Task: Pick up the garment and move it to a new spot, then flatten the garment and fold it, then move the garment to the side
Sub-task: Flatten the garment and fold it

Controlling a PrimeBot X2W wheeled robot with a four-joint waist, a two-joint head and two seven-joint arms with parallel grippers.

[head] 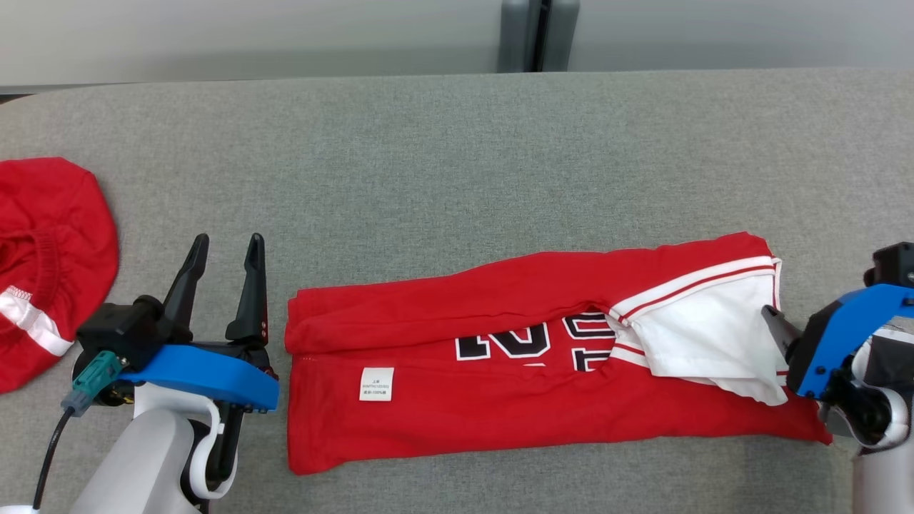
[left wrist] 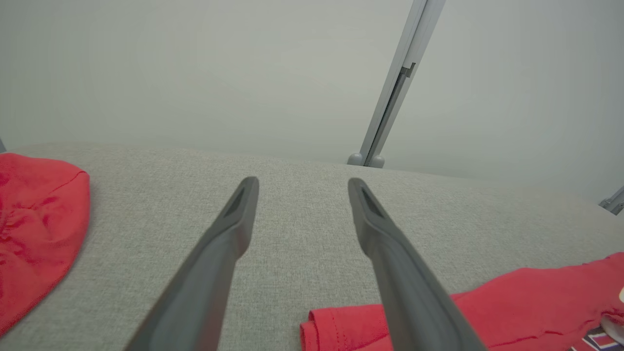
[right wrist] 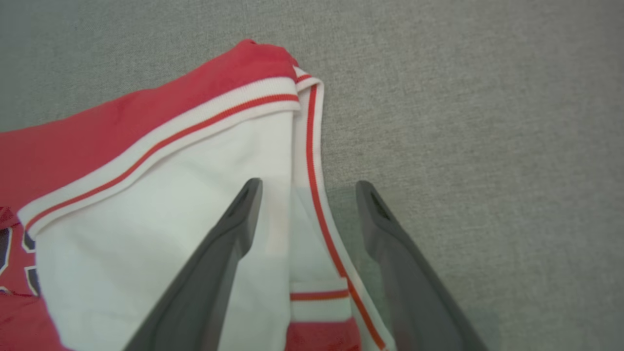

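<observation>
The garment (head: pixel 500 400) is a red jersey with black-and-white numbers and a white, red-striped sleeve, lying folded lengthwise on the grey table (head: pixel 428 157). My left gripper (head: pixel 228 243) stands open just off the garment's left end, fingers pointing away over bare table. In the left wrist view the left gripper (left wrist: pixel 300 183) has nothing between its fingers, and the garment's corner (left wrist: pixel 512 302) lies to the lower right. My right gripper (head: pixel 778 328) is at the garment's right end. In the right wrist view the right gripper (right wrist: pixel 307 187) is open and straddles the striped edge of the white sleeve (right wrist: pixel 146 195).
A second red piece of clothing (head: pixel 50 264) with an elastic waistband lies at the table's left edge, seen as a red mound (left wrist: pixel 34 229) in the left wrist view. A pale wall with a grey post (head: pixel 539 36) runs behind the table's far edge.
</observation>
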